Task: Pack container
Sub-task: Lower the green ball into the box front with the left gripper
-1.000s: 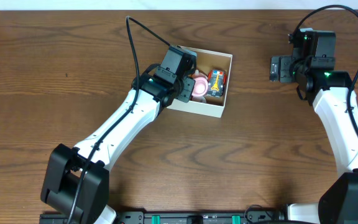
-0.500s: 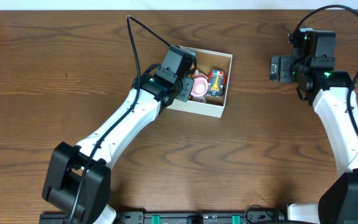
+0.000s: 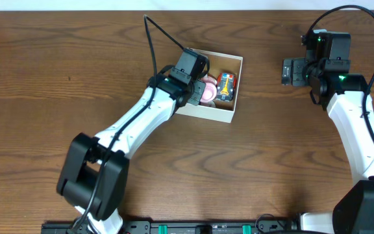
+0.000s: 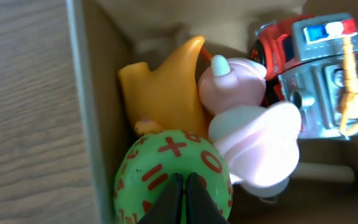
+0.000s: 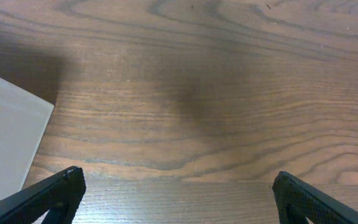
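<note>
One brown wooden table (image 3: 44,65) carries everything. Across it the left arm (image 3: 135,123) slants from the near edge up to the container (image 3: 208,114), while the right arm (image 3: 359,130) runs along the right edge toward the far right corner. The container, white outside and brown inside, sits near the middle of the far edge. Packed in it are a red and silver toy vehicle (image 4: 316,81), a pink toy (image 4: 253,143), a yellow toy (image 4: 163,93) and a green ball (image 4: 166,168) with red symbols. The left gripper (image 4: 182,186) hangs over the ball, jaws pressed together, holding nothing. The right gripper (image 3: 286,71) hovers over bare wood, jaws spread wide, empty.
</note>
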Tool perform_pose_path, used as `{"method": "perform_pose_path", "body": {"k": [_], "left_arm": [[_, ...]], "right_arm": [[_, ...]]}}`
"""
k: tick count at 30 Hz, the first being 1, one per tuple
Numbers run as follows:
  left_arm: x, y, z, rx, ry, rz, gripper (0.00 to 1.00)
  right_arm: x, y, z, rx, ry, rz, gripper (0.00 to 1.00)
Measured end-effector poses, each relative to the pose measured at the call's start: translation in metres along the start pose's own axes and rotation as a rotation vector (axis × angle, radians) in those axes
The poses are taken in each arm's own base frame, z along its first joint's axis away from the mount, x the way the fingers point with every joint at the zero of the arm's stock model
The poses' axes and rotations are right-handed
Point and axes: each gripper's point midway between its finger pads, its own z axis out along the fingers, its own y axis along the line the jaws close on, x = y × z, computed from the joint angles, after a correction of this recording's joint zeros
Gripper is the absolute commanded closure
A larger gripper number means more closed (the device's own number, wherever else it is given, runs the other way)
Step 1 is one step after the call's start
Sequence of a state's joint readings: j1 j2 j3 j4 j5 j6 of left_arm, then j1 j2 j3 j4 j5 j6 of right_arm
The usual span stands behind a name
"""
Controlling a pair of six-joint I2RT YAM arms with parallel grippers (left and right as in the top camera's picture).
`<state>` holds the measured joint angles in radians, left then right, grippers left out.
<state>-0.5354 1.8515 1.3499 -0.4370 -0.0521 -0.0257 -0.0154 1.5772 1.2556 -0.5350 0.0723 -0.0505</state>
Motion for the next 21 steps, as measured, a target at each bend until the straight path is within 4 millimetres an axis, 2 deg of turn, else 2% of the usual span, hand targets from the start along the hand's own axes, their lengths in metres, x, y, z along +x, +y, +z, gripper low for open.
{"method": "perform_pose_path", "body": {"k": [12,21], "left_arm": [[0.0,-0.005,0.02,0.001,0.018,0.007,0.94],[-0.004,-0.004,0.013,0.002,0.003,0.002,0.94]], "right_arm": [[0.0,0.0,0.0,0.0,0.0,0.0,0.01],[0.0,0.0,0.0,0.0,0.0,0.0,0.01]]}}
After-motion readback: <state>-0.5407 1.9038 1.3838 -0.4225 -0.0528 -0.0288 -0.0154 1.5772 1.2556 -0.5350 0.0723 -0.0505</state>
